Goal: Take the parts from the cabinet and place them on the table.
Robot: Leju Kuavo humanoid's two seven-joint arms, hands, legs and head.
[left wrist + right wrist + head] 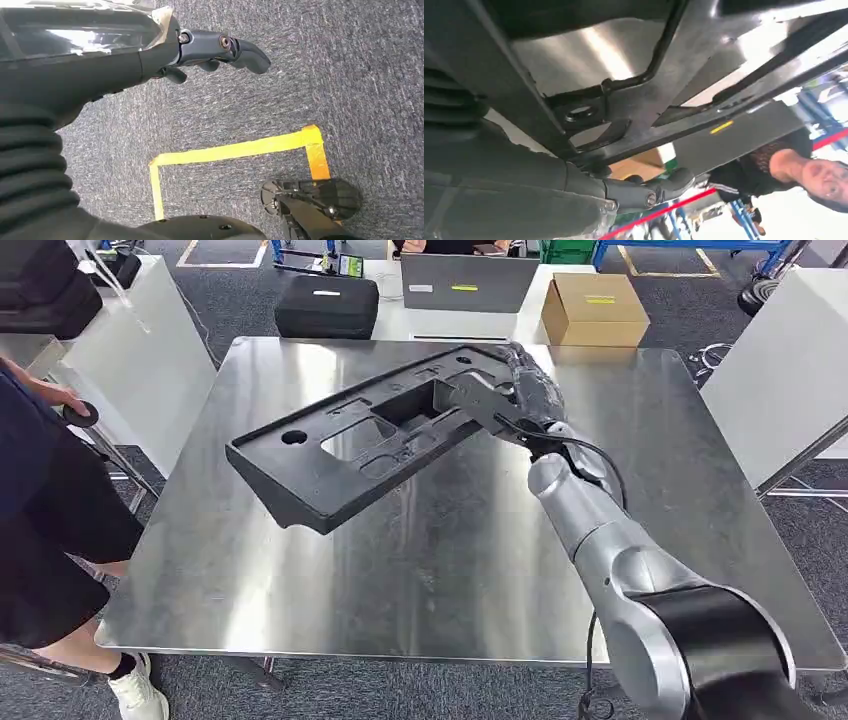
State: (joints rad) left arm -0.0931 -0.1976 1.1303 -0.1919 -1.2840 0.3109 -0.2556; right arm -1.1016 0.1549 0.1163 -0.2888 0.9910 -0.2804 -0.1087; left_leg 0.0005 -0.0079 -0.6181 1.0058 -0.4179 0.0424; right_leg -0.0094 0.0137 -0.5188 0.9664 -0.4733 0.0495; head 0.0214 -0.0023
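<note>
Person in dark clothes (40, 510) at 9 o'clock, standing beside the steel tabletop (420, 570), one hand holding a small black object left of it.

Black moulded part (360, 445), long and flat with cut-outs and a round hole, held tilted above the tabletop, centre toward 11 o'clock; low end left, high end right.

Right robot hand (525, 390) grips the part's high end at 1 o'clock, fingers closed around its edge; wrist view shows the part (634, 100) pressed against the hand (644, 192).

Cardboard box (594, 308) at 1 o'clock beyond the tabletop.

Left robot hand (220, 50) hangs over grey carpet with yellow tape (235, 150), fingers loosely curled, holding nothing.
</note>
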